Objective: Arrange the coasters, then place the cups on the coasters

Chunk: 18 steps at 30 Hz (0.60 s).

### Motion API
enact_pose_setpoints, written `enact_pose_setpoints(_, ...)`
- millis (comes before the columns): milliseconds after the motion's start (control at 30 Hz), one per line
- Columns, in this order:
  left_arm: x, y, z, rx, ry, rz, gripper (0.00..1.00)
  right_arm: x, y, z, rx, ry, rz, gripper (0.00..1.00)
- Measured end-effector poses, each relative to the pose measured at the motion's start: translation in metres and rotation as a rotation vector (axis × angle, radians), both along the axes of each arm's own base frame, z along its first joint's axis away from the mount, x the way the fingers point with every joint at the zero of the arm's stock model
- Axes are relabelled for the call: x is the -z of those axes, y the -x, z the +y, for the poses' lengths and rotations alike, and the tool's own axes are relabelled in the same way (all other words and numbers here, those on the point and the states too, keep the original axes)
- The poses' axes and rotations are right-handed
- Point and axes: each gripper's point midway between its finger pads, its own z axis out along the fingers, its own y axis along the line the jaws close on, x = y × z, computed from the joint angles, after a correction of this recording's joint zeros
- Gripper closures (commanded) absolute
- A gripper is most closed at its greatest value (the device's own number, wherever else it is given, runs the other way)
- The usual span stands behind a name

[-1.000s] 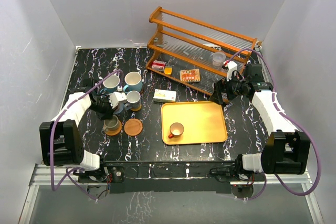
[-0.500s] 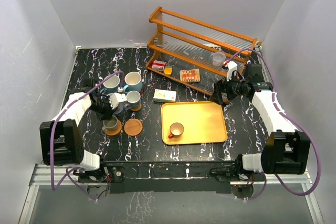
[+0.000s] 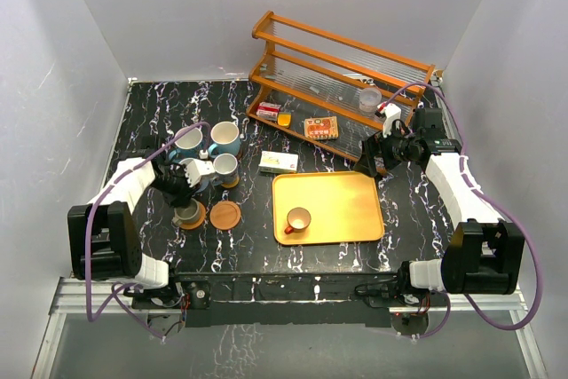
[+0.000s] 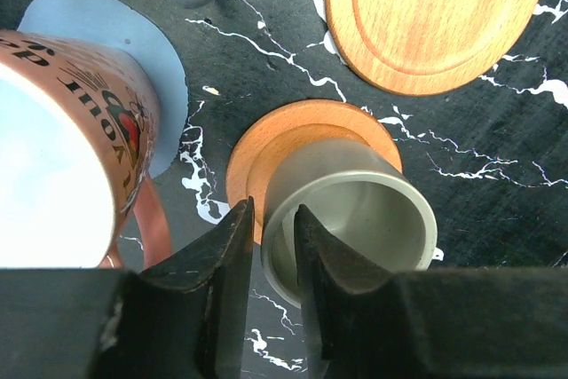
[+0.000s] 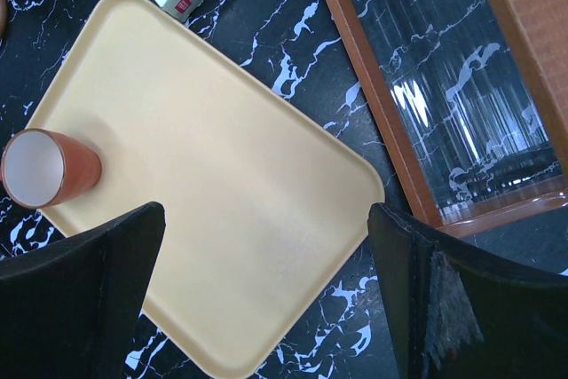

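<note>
Left wrist view: cup (image 4: 359, 206) stands on a coaster (image 4: 266, 144), another coaster (image 4: 435, 15) at its 1 o'clock. Left gripper (image 4: 275, 224) straddles its 9 o'clock rim; opening, releasing it. Right gripper (image 5: 266, 219) gapes empty over tray (image 5: 222, 139).

A yellow tray (image 3: 342, 197) lies on the black table (image 3: 293, 259), and one small orange-brown cup (image 3: 298, 218) stands on it. At the left, the left gripper (image 3: 185, 201) is right over a grey cup (image 3: 188, 212) on an orange coaster (image 3: 201, 217). A bare coaster (image 3: 225, 215) lies just beside it, and more cups (image 3: 224, 138) stand behind.
</note>
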Motion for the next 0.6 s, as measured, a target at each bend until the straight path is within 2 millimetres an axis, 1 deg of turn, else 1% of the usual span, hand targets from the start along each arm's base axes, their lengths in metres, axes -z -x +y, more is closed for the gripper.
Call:
enact_pose_setpoints(100,-0.002,0.001,0.000,-0.002,0.001,0.007,0.66,0.001,0.000,0.000,0.000,0.000,0.003,0.02)
enact_pose_setpoints(200,-0.012,-0.003,0.000,-0.005,0.002,-0.007,0.58,0.001,0.000,0.000,0.000,0.000,0.005,0.02)
enact_pose_setpoints(267,-0.024,-0.007,-0.001,-0.013,0.009,-0.030,0.53,0.002,0.000,0.000,0.000,0.000,0.005,0.02)
enact_pose_setpoints(400,-0.055,-0.015,-0.009,-0.046,0.052,-0.100,0.47,0.002,0.000,0.000,0.000,-0.001,0.007,0.02)
enact_pose_setpoints(533,-0.088,-0.024,-0.026,-0.082,0.114,-0.161,0.43,0.003,0.000,0.000,0.000,-0.001,0.012,0.02)
enact_pose_setpoints(600,-0.097,-0.025,-0.040,-0.084,0.139,-0.169,0.42,0.004,0.000,0.000,0.000,-0.001,0.013,0.02)
